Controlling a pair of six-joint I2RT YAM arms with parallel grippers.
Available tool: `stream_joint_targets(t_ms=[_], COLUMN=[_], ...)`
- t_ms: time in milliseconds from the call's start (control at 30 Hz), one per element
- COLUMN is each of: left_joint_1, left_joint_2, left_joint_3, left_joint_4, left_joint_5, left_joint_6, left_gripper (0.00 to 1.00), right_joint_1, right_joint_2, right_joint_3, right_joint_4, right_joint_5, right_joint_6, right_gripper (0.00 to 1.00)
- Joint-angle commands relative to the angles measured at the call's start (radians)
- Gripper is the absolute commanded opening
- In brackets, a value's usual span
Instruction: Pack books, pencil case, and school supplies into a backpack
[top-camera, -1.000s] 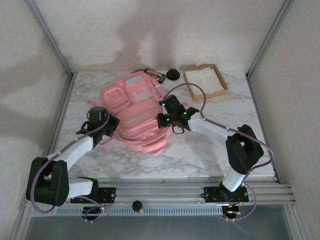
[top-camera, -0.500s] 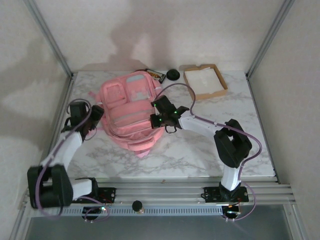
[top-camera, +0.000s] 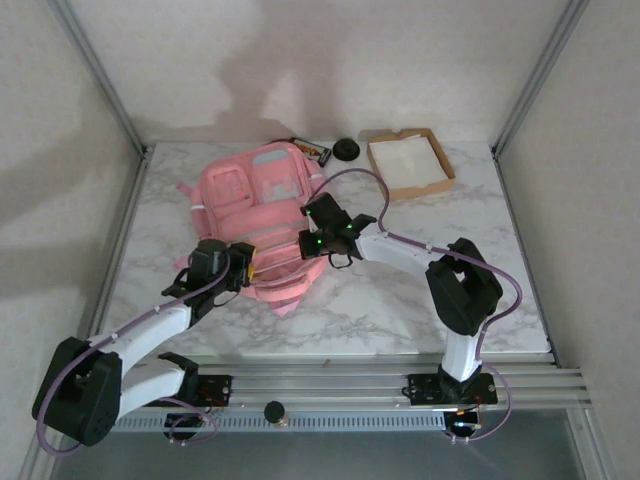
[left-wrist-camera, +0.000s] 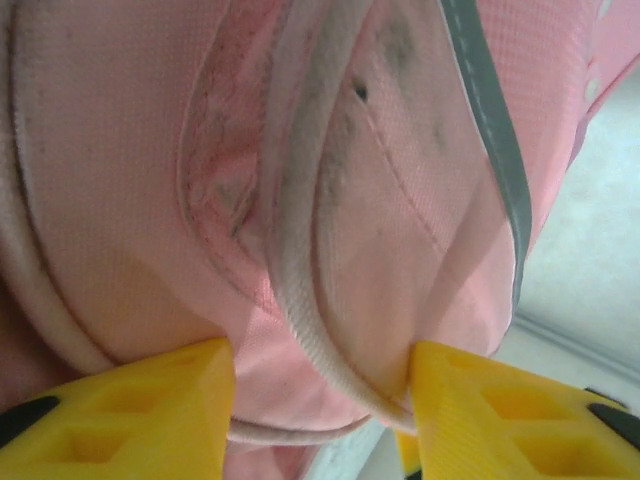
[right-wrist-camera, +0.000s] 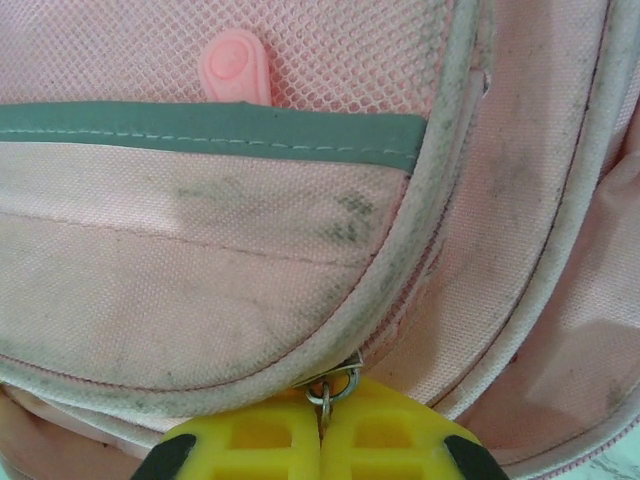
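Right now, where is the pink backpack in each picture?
Top external: backpack lies left of centre on the table.
Left wrist: its pink fabric sits between the yellow fingers of the left gripper.
Right wrist: its pocket, above the right gripper pinching the zipper pull.
Shared landmark: grey trim.

Left gripper (left-wrist-camera: 320, 378) jaws half-spread on backpack (top-camera: 255, 195) fold; right gripper (right-wrist-camera: 320, 430) jaws clamped on zipper pull (right-wrist-camera: 324, 390).

A dark book (top-camera: 318, 153) lay mostly hidden behind the backpack (top-camera: 255, 215), its print too small to read, and the black round thing (top-camera: 347, 150) beside it was too small to name. In the wrist views the backpack ran off every edge, the bottom edge cut off the left fingers (left-wrist-camera: 130, 415) and right fingers (right-wrist-camera: 250, 440), and a zip ring (right-wrist-camera: 320, 397) sat half hidden between the right pair.
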Motion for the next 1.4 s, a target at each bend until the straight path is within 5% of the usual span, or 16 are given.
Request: stream_joint_targets(t_ms=[0, 233, 433, 700, 933, 1033, 1100, 1167, 1300, 1367], left_joint_1=[-0.011, -0.008, 0.023, 0.1, 0.123, 0.126, 0.138, 0.149, 0.195, 0.232], left_joint_2=[0.012, 0.087, 0.102, 0.083, 0.13, 0.121, 0.133, 0.113, -0.024, -0.084], left_joint_3=[0.031, 0.061, 0.11, 0.108, 0.152, 0.189, 0.231, 0.268, 0.337, 0.367], left_joint_4=[0.07, 0.065, -0.087, -0.232, -0.274, -0.263, -0.273, -0.269, -0.34, -0.388], left_joint_5=[-0.085, -0.109, -0.18, -0.197, -0.172, -0.17, -0.141, -0.131, -0.21, -0.4], left_joint_6=[-0.082, -0.113, -0.044, 0.106, 0.251, 0.31, 0.354, 0.399, 0.543, 0.67], left_gripper=[0.45, 0.38, 0.0, 0.0, 0.0, 0.0, 0.26, 0.46, 0.93, 1.0], right_joint_1=[0.015, 0.015, -0.055, -0.196, -0.217, -0.22, -0.226, -0.232, -0.322, -0.415], right_joint_2=[-0.003, -0.004, -0.013, 0.077, 0.21, 0.15, 0.087, 0.014, -0.188, -0.295], right_joint_3=[-0.021, -0.017, -0.021, 0.116, 0.299, 0.229, 0.194, 0.156, -0.041, -0.185], right_joint_4=[0.003, -0.016, -0.046, -0.004, -0.066, -0.031, -0.022, -0.028, 0.02, 0.132], right_joint_5=[0.002, 0.049, 0.132, 0.119, 0.106, 0.108, 0.085, 0.11, 0.308, 0.44], right_joint_6=[-0.006, -0.017, -0.005, -0.087, -0.145, -0.148, -0.151, -0.163, -0.164, -0.166], right_gripper=[0.0, 0.0, 0.0, 0.0, 0.0, 0.02, 0.31, 0.4, 0.98, 0.99])
